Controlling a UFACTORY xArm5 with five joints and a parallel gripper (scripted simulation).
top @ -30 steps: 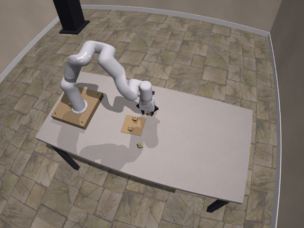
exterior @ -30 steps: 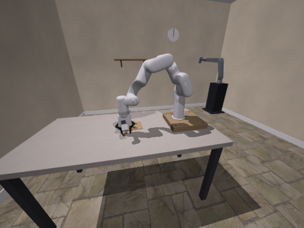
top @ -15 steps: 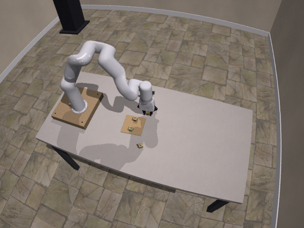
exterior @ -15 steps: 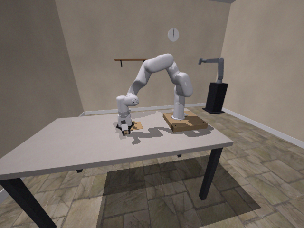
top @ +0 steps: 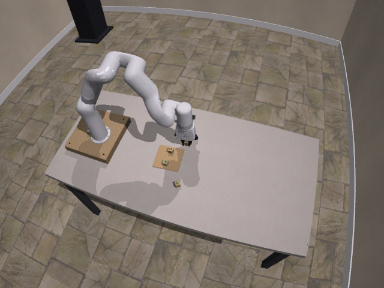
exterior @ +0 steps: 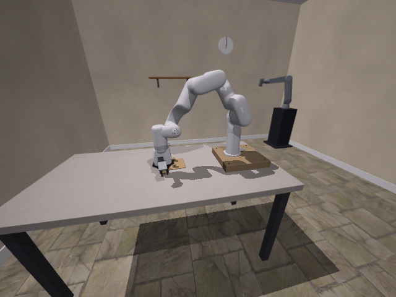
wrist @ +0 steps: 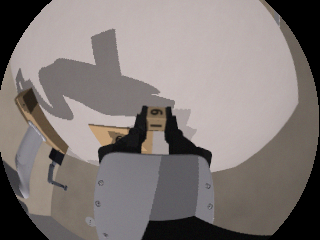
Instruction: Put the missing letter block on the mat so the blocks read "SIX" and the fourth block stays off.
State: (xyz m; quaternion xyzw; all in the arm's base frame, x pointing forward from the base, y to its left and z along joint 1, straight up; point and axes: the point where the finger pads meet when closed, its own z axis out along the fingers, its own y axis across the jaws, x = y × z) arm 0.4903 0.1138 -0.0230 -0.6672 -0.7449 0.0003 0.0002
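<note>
A tan mat (top: 174,164) (exterior: 182,163) (wrist: 103,132) lies on the table in front of the robot's base. Two small wooden blocks (top: 170,150) (top: 165,162) lie on it, one behind the other with a gap between them. A third block (top: 177,183) lies on the table off the mat, near its front corner. My gripper (top: 186,143) (exterior: 164,172) (wrist: 156,113) is low at the table just beyond the mat's far right corner. It is shut on a fourth block (wrist: 158,115) (top: 186,142). That block's top mark is too small to read.
The robot's wooden base plate (top: 117,123) (exterior: 252,161) is at the table's left end in the top view. A black pedestal (top: 88,18) (exterior: 281,127) stands on the floor away from the table.
</note>
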